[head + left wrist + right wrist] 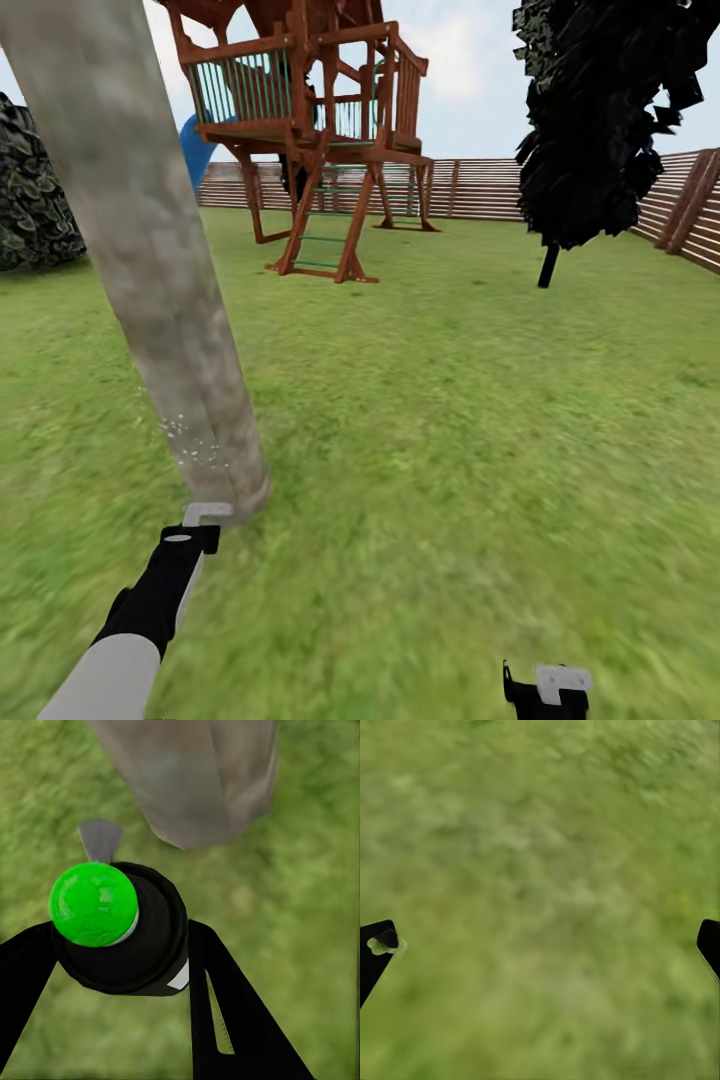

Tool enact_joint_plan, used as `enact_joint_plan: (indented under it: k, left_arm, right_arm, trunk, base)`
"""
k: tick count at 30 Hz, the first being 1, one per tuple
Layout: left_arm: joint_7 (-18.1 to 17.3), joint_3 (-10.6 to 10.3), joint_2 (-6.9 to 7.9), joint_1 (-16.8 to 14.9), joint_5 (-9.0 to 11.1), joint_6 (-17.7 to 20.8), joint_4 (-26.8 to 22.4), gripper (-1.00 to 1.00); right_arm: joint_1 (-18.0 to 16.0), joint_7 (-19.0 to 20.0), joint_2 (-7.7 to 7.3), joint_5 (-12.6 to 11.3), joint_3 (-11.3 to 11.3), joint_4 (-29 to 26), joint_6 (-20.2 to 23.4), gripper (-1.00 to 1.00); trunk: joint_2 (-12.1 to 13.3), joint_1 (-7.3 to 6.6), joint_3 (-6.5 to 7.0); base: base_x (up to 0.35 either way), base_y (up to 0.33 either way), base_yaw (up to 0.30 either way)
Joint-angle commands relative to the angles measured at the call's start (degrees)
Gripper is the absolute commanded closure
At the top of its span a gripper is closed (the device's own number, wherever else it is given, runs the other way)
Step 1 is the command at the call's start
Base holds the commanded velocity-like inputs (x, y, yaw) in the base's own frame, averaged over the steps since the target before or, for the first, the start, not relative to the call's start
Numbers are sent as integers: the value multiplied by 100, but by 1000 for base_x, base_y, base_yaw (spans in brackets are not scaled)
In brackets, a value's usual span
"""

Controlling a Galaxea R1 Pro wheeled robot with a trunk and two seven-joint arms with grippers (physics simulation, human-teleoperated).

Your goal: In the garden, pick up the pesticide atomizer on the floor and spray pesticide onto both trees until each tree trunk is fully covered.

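Left gripper (124,967): fingers clamped on the pesticide atomizer (120,926) (black body, green cap); held just beside the base of the tree trunk (150,270)
Trunk: pale specks low on the bark (185,435)
Right gripper (540,945): fingers spread wide over the lawn (450,420)
Background: red playset (310,130); slatted fence (480,188); dark conifer (600,110)

mottled rough-looking grey-tan bark on the tree trunk (150,260), glossy green plastic cap on the matt black atomizer (120,926), reddish wooden playset (310,120), slatted wooden fence (480,188)
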Motion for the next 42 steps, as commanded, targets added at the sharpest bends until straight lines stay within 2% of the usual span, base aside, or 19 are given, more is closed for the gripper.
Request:
enact_joint_plan:
  k: [1, 10, 16, 28, 36, 42]
  left_arm:
    - [1, -6, 20, 0, 77, 0, 0, 100]
    - [100, -11, -5, 9, 127, -8, 0, 100]
    - [124, -20, -5, 9, 144, -9, -9, 100]
    - [124, -27, -17, 9, 145, -15, -9, 100]
    - [124, -29, -22, 9, 145, -17, -9, 100]
    - [124, -29, -22, 9, 145, -17, -9, 100]
  right_arm:
    - [0, 0, 0, 0, -2, 0, 0, -100]
    - [0, 0, 0, 0, 0, 0, -1, -100]
    - [0, 0, 0, 0, 0, 0, -1, -100]
    - [0, 0, 0, 0, 0, 0, -1, -100]
    - [0, 0, 0, 0, 0, 0, -2, -100]
    - [2, 0, 0, 0, 0, 0, 0, -100]
  trunk:
    - [0, 0, 0]
    - [0, 0, 0]
    - [0, 0, 0]
    - [0, 0, 0]
    - [0, 0, 0]
    - [0, 0, 0]
  base:
    - [146, -268, 278]
    - [187, -233, 269]
    - [170, -223, 34]
    - [109, -262, 261]
    - [165, -246, 44]
    - [25, -268, 257]
